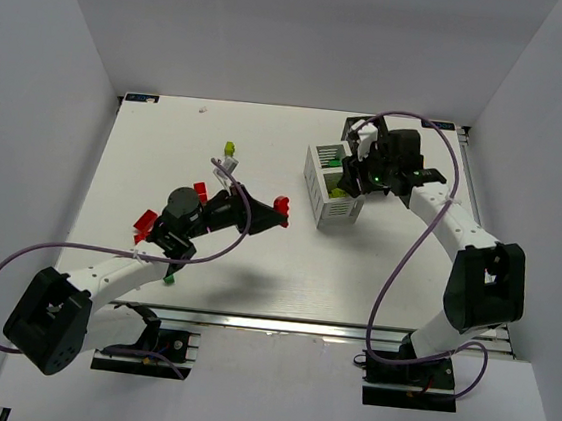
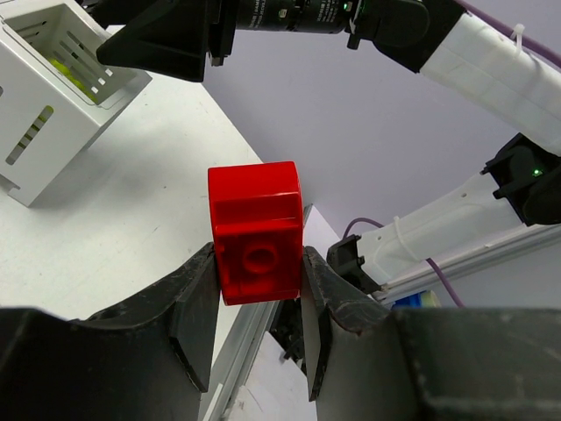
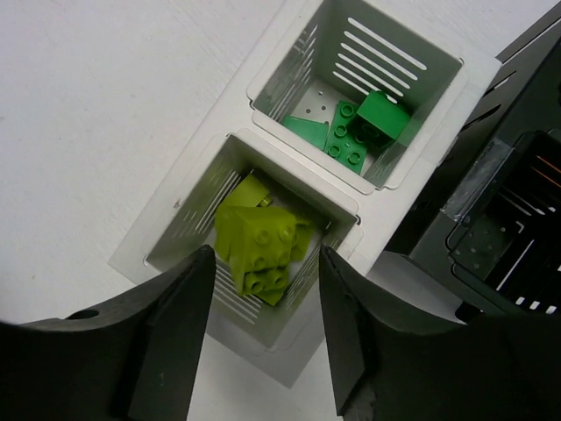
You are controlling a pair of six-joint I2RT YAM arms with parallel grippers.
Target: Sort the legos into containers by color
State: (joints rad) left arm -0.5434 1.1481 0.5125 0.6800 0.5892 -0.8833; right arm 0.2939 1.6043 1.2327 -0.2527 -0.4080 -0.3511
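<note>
My left gripper (image 1: pixel 279 208) is shut on a red lego (image 2: pixel 256 232), held above the middle of the table; in the left wrist view both pads press its sides. My right gripper (image 1: pixel 350 178) hangs open over the white container (image 1: pixel 331 198). In the right wrist view its jaws stand wide apart above the compartment holding lime legos (image 3: pixel 259 241). The other compartment holds green legos (image 3: pixel 359 127). The black container (image 3: pixel 508 132) stands just behind the white one, mostly hidden by the right arm in the top view.
Loose on the table are a few red legos (image 1: pixel 144 221) (image 1: pixel 201 190), a lime one (image 1: pixel 230 149) and a green one (image 1: pixel 169 279) beside the left arm. The white container (image 2: pixel 53 114) shows at the left of the left wrist view.
</note>
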